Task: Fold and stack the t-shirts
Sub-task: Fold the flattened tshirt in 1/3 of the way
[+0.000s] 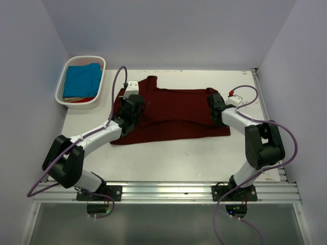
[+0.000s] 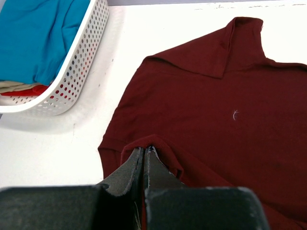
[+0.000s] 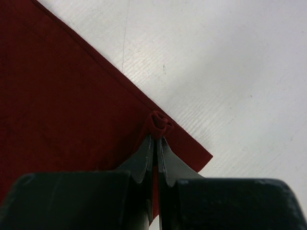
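Observation:
The dark maroon t-shirt (image 1: 173, 112) lies spread on the white table, partly folded, with a sleeve pointing to the back. My left gripper (image 1: 135, 105) is shut on a raised pinch of the shirt's left part, as the left wrist view shows (image 2: 145, 151). My right gripper (image 1: 214, 106) is shut on a bunched bit of the shirt's right edge near a corner (image 3: 157, 136). The maroon cloth (image 2: 216, 120) fills most of the left wrist view and the left half of the right wrist view (image 3: 62, 96). The turquoise-blue t-shirt (image 1: 82, 80) lies folded in the basket (image 2: 43, 33).
The white perforated basket (image 1: 60, 88) stands at the back left, close to the shirt's left side (image 2: 72, 72). Red and beige cloth lie under the turquoise shirt. Walls enclose the table on three sides. Bare table shows in front of the shirt (image 1: 173, 158).

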Motion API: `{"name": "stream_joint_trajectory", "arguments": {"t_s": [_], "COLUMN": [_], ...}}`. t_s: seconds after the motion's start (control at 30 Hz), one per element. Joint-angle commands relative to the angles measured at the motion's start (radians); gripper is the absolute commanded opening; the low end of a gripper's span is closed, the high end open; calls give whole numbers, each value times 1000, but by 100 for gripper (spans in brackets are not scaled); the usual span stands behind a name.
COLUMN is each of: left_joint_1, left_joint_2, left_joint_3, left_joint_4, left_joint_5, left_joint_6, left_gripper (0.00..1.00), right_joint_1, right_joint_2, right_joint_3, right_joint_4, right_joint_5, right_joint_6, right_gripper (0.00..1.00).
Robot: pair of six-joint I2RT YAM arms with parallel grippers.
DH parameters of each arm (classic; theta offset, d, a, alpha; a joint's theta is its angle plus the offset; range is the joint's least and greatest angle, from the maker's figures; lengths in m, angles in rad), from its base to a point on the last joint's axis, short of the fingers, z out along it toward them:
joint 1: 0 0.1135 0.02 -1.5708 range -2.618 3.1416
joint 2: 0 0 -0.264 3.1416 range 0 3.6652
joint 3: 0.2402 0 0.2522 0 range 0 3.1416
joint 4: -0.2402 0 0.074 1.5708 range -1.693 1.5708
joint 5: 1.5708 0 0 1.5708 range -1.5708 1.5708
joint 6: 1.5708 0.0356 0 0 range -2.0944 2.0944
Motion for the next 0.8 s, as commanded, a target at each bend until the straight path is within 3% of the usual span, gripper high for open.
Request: {"name": "stream_joint_trajectory", "arguments": {"t_s": [0.0,0.77], "left_joint_1": [14,57], "left_joint_2": [7,111], "left_joint_3": [43,66], "left_joint_4": [69,112], "left_joint_5": [0,57], "left_joint_6": [20,15], "left_gripper": [0,0], "right_joint_1": [-5,-5], "right_joint_2": [15,60], "right_joint_3": [40,66], "right_joint_4": [3,-6], "right_joint_5": [60,51], "right_joint_6": [31,52], "right_gripper": [0,0]}}
